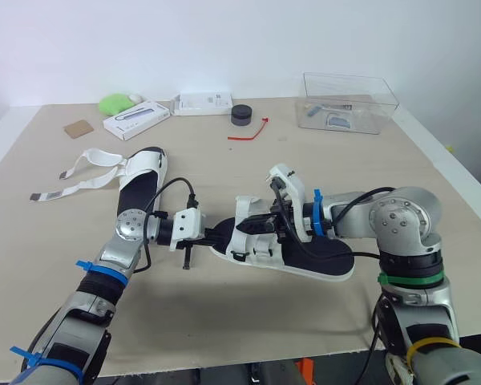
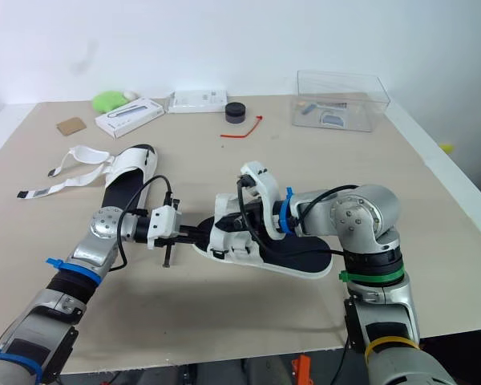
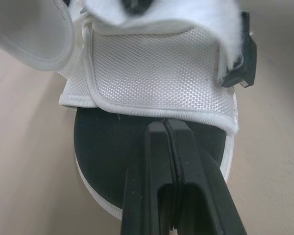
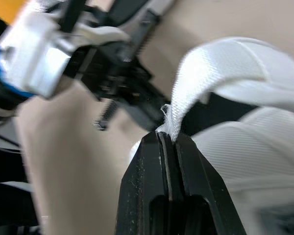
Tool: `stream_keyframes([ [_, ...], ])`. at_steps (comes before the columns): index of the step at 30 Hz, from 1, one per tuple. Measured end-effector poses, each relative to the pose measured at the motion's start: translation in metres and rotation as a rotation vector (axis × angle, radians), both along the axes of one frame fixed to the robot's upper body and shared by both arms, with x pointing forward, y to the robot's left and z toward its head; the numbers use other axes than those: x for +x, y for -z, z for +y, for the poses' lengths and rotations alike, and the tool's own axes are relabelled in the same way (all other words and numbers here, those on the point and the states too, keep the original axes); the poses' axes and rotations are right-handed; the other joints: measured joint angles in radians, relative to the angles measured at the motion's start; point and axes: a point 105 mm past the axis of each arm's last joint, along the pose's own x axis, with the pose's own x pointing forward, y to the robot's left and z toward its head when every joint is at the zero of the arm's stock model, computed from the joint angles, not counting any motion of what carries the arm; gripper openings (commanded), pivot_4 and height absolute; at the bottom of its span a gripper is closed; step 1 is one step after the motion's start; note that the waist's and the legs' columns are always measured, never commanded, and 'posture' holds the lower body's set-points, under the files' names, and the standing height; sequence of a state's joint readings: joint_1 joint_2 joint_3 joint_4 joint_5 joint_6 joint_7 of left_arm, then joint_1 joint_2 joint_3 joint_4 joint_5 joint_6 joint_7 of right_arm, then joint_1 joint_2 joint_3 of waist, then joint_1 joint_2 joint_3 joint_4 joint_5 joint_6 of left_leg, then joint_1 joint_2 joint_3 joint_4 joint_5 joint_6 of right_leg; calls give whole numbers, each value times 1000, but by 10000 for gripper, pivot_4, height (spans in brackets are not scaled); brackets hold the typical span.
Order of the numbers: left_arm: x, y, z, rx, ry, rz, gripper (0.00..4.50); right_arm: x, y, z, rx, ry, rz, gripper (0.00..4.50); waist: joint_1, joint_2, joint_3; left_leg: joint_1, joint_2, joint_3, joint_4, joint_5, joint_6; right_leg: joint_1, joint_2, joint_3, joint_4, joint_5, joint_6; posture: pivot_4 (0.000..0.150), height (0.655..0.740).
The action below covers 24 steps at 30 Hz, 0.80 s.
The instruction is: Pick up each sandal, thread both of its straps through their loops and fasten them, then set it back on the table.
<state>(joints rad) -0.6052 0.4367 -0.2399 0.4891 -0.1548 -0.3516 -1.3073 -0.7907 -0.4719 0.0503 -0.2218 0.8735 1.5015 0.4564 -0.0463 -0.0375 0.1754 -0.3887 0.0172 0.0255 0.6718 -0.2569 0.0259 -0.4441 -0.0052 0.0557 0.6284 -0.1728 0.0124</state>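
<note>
Back-left on the table point(image 1: 224, 321) lies the far sandal point(image 1: 140, 183), its straps undone and spread leftward. The left gripper point(image 3: 165, 122) is clenched, tips over the black toe end of the near sandal point(image 1: 321, 258), touching its white front band point(image 3: 152, 68). The near sandal sits mid-table between both arms. The right gripper point(image 4: 169, 137) pinches its strap point(image 4: 215, 63) by the end, above the sandal.

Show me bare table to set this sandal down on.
Bare: the middle, between the red tie and the near sandal; the right side, in front of the clear box; the front edge strip. Crowded: the back row around the white boxes, and the left, where the far sandal trails straps.
</note>
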Motion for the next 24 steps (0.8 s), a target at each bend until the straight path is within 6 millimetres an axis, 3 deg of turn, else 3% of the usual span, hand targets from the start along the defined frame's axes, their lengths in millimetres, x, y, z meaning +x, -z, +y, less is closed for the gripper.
stream_keyframes([
  [15, 0, 0, 0, 2, -3, 4, 0, 0, 10, 10, -65, -69, -101, 654, 0, 0, 0, 0, 0, 0, 0, 0, 0, 0, 1, 0, 0, 0, 0, 1500, 7400],
  [19, 0, 0, 0, 2, -5, 3, 0, -3, 20, 9, -92, -84, -92, 654, 0, 0, 0, 0, 1, 0, 0, 0, 0, 0, 1, 0, 0, 0, -1, 1500, 7400],
  [24, 0, -1, 0, 0, -6, 1, 0, 0, 19, 3, -106, -101, -127, 654, 0, 0, 0, 0, 0, 0, 0, 0, 0, 0, 1, 0, 0, 0, -1, 1500, 7400],
])
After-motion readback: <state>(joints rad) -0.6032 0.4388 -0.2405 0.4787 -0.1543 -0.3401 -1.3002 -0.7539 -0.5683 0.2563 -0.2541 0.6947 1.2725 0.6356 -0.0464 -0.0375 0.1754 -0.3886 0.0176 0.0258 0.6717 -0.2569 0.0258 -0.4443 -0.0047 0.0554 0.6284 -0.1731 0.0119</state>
